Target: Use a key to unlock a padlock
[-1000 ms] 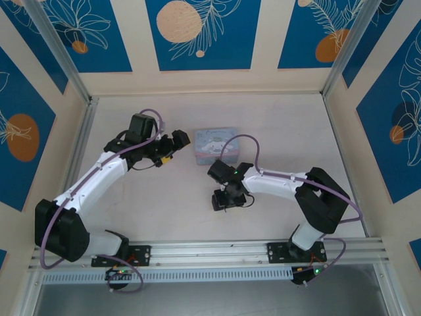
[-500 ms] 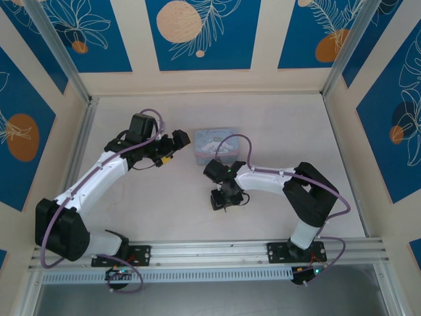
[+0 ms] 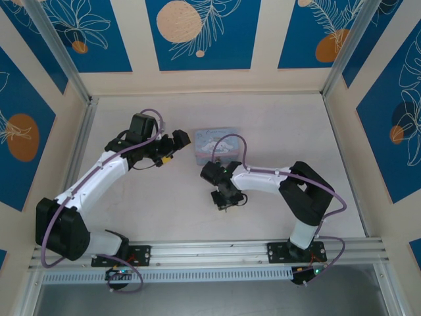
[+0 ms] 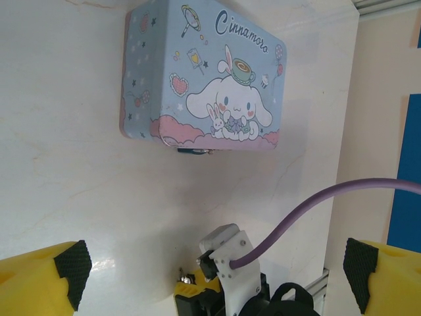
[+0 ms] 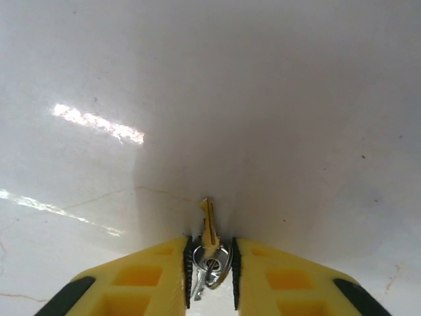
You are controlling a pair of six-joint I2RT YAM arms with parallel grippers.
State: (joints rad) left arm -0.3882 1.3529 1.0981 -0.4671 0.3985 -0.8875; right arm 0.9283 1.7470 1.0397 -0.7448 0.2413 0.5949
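My right gripper [image 5: 210,255] is shut on the key [image 5: 208,227]. Its brass blade sticks out past the yellow fingertips toward the white table, and a silver ring sits between the pads. From above, this gripper [image 3: 223,199] points down at the table just in front of the pale blue tin [image 3: 214,141]. The padlock [image 4: 194,151] is a tiny dark bluish piece at the tin's [image 4: 204,79] near edge. My left gripper [image 4: 214,263] is open with its yellow fingers [image 4: 66,270] wide apart, facing the tin from the left [image 3: 176,146].
The right wrist and its purple cable [image 4: 296,217] cross the left wrist view below the tin. Aluminium posts and patterned walls [image 3: 197,33] enclose the table; the rail [image 3: 210,250] runs along the near edge.
The right arm has drawn in to the left, and its gripper with the key has shifted slightly left and turned. The left arm has not moved.
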